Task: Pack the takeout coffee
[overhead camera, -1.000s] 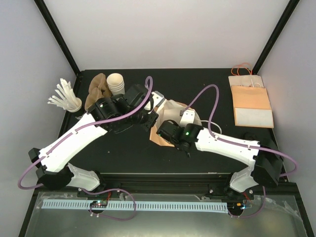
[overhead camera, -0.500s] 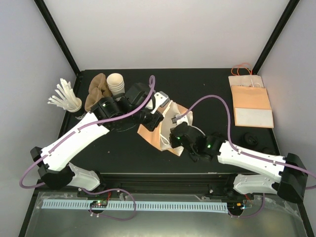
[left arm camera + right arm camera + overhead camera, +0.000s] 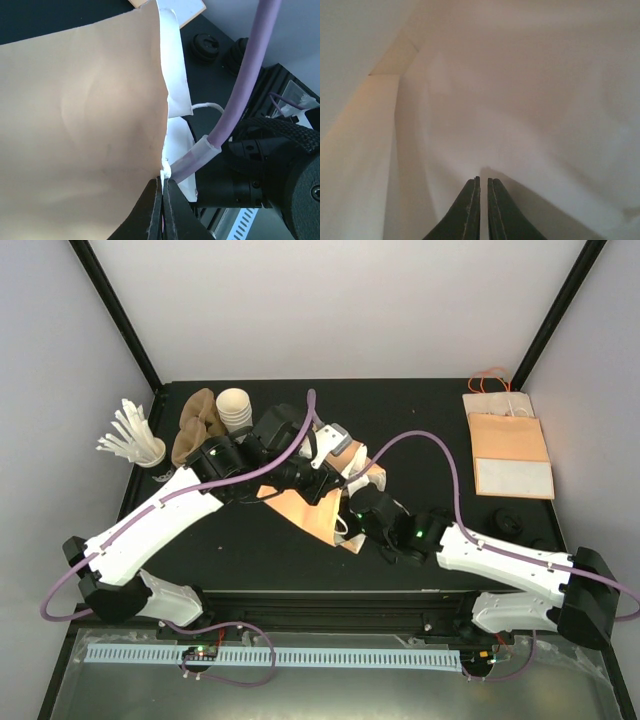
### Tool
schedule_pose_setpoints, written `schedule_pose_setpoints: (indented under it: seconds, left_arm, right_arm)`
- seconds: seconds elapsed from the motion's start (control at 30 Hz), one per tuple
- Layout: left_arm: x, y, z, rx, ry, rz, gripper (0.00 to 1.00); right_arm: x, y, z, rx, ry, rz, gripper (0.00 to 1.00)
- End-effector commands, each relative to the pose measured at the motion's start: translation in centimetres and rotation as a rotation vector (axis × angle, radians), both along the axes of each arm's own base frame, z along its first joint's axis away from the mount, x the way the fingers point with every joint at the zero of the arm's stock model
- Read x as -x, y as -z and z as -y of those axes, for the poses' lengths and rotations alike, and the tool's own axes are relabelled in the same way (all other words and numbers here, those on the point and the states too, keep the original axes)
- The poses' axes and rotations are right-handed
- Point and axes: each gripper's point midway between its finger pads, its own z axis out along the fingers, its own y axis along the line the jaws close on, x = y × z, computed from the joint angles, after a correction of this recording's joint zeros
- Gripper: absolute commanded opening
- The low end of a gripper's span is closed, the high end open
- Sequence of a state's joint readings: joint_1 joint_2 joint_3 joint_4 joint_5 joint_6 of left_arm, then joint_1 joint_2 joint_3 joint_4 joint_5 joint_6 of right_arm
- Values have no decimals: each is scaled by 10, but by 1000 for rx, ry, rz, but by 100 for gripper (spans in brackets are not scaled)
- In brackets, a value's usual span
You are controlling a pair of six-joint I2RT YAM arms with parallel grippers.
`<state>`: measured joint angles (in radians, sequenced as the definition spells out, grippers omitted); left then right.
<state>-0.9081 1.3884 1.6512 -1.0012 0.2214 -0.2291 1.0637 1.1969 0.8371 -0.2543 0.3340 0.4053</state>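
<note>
L gripper (image 3: 163, 182) pinches brown paper bag (image 3: 300, 510) at rim, bag now tugged left, & R gripper (image 3: 482, 181), jaws near-closed & empty, now pokes inside, prob. opening it for unseen coffee.

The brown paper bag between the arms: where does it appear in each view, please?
Top external: brown paper bag at centre, between the arms.
Left wrist: fills the left half, left gripper pinching its rim.
Right wrist: apparently its pale inside fills the frame.
Shared landmark: purple cable, top and left wrist only.
</note>
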Motion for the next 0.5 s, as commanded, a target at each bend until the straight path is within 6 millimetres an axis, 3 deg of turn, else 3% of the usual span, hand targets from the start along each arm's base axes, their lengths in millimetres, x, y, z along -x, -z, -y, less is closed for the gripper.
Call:
schedule_pose_setpoints:
  seconds: [0.0, 0.27, 0.37, 0.47]
  left_arm:
    - [4, 3, 12, 30, 41, -33, 2]
    - [3, 33, 20, -26, 57, -100, 1]
    - [2, 39, 17, -52, 46, -105, 2]
    - [3, 35, 16, -39, 41, -100, 2]
  right_arm:
    - [-3, -20, -9, -121, 33, -86, 8]
    - [-3, -21, -7, -235, 98, -269, 6]
    - [-12, -17, 13, -213, 190, -283, 6]
    - [-17, -21, 24, -303, 221, -315, 4]
